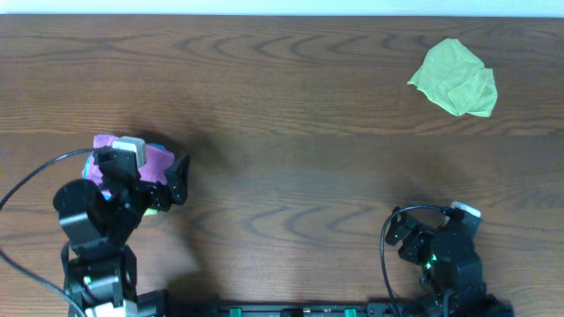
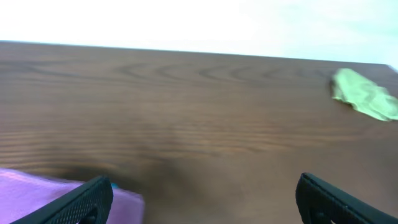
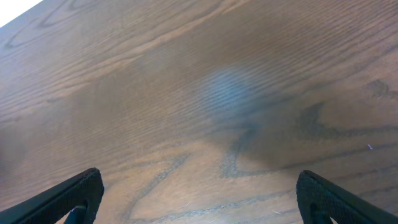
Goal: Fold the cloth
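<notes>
The purple-pink cloth (image 1: 159,161) lies at the left of the table, mostly hidden under my left arm, on top of a bright blue cloth whose edge shows at its left. In the left wrist view the cloth (image 2: 37,196) fills the bottom left corner beside the left finger. My left gripper (image 1: 176,180) (image 2: 202,202) is open and empty, well above the table at the cloth's right edge. My right gripper (image 1: 404,236) (image 3: 199,199) is open and empty, low over bare wood at the front right.
A crumpled lime-green cloth (image 1: 455,77) lies at the back right; it also shows in the left wrist view (image 2: 364,94). The bright blue cloth (image 1: 89,165) peeks out under the purple one. Black cables run from both arm bases.
</notes>
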{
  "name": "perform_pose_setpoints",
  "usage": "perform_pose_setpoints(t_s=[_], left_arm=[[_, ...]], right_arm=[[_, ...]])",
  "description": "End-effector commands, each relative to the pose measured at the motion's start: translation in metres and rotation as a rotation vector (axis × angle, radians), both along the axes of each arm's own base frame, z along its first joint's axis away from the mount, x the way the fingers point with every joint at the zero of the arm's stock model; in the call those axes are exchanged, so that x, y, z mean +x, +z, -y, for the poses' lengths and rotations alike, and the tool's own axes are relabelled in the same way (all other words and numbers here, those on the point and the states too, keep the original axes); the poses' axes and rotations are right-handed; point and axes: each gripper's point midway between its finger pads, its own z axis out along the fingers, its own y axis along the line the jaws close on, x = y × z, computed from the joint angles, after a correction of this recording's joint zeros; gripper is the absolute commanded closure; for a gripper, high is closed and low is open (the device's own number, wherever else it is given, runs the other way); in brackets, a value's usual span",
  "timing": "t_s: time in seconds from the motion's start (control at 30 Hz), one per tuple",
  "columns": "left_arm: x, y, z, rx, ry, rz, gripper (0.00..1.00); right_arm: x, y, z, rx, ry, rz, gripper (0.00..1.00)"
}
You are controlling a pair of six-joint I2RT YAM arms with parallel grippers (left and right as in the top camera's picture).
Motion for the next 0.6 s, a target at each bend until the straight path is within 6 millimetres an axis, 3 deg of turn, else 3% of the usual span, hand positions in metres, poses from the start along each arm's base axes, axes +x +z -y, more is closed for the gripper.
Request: perform_pose_setpoints(t_s=[0.0,0.3,0.57], left_arm=[[-0.004,0.001,-0.022,0.072,0.153,0.031,0.05],[-0.031,-0.037,-0.026,0.194,0.194,0.118,0.05],[-0.04,-0.066,-0.018,0.196,0.17,0.156,0.05]], right_arm=[[0.0,0.0,0.004,-0.001,-0.027,0.006,0.01],[0.0,0.0,0.004,-0.001,-0.027,0.006,0.01],[0.0,0.0,0.004,-0.001,-0.027,0.006,0.01]])
